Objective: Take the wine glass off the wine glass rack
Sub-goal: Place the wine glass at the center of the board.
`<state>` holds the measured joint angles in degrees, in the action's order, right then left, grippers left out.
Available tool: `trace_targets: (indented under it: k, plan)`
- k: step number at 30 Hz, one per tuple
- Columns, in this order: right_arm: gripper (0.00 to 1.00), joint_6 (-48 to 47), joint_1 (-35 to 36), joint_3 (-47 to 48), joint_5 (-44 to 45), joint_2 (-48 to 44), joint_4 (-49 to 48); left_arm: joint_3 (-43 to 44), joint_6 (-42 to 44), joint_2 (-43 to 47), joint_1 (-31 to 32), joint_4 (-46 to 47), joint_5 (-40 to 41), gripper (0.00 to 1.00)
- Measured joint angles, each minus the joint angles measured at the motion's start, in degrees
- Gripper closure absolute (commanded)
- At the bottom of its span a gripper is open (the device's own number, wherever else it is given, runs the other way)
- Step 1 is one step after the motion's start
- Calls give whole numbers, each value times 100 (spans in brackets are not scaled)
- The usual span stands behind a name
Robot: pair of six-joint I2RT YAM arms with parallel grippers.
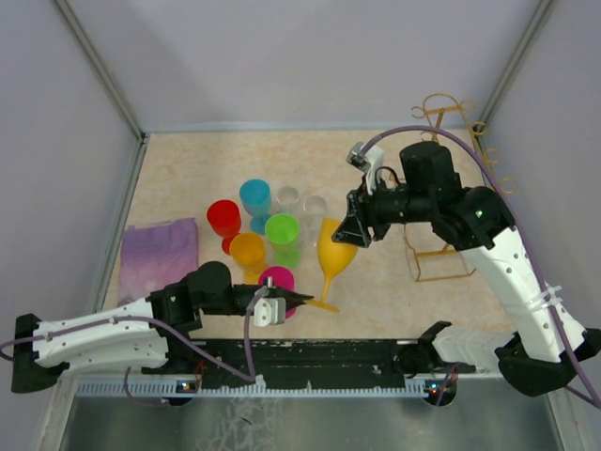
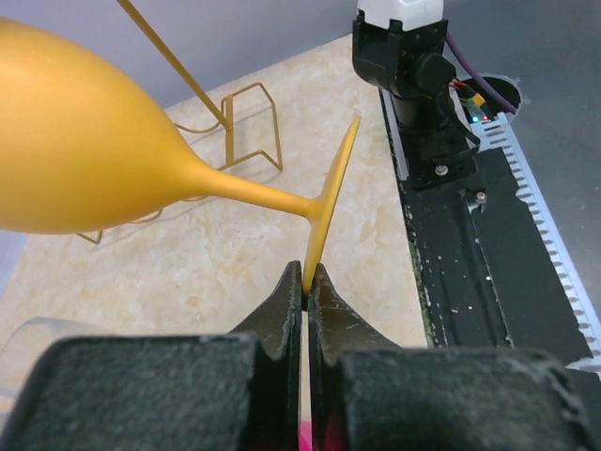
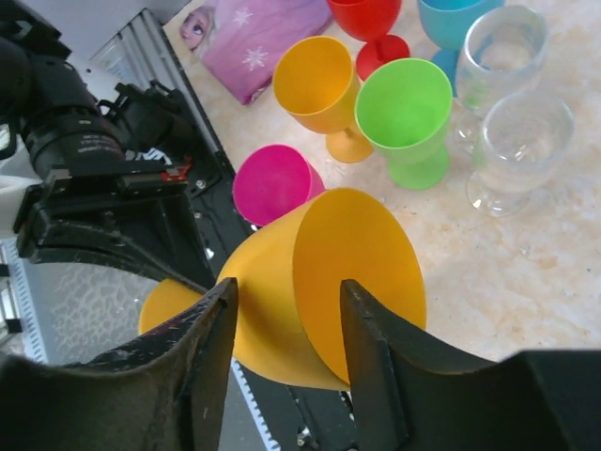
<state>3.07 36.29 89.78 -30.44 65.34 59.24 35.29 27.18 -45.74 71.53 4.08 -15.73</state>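
Note:
An orange wine glass (image 1: 336, 246) lies tilted in the air between both arms, away from the gold wire wine glass rack (image 1: 443, 276) at the right. My left gripper (image 1: 302, 301) is shut on the rim of the glass's foot (image 2: 329, 188), with the stem and bowl (image 2: 84, 141) stretching off to the back. My right gripper (image 3: 286, 287) is closing on the bowl (image 3: 347, 263) near its rim, one finger against the outer wall and the other across the mouth. The rack (image 2: 228, 141) stands behind the glass in the left wrist view.
Coloured cups stand mid-table: red (image 1: 223, 218), blue (image 1: 254, 197), green (image 1: 282, 230), orange (image 1: 248, 249) and pink (image 1: 276, 279). Two clear glasses (image 1: 315, 207) are behind them. A purple cloth (image 1: 158, 256) lies at the left. A black rail (image 1: 329, 357) runs along the near edge.

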Motion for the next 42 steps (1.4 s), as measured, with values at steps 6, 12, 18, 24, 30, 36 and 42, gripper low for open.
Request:
trace_targets:
  k: [6,12,18,24,30,36,42]
  plan:
    - [99,-105,-9,28,-442,-7,-59,-61,164,122,13,-358,107,88]
    - [100,7,-7,28,-702,-70,-144,-90,120,122,4,-431,273,69]
    - [100,-157,-7,26,-531,-111,-83,-92,-96,234,-2,-219,267,37]
    - [100,-363,7,-686,-2,-549,-470,-98,-820,474,-2,160,393,0]
    - [100,-463,608,-2592,920,-1185,-1751,-149,-1847,994,-2,723,1735,0]
    - [100,-638,1241,-3783,1921,-1121,-3062,76,-2297,1161,-2,885,2664,0]
    - [100,-833,1862,-4232,2673,-942,-4083,382,-2518,1217,-4,756,4052,0]
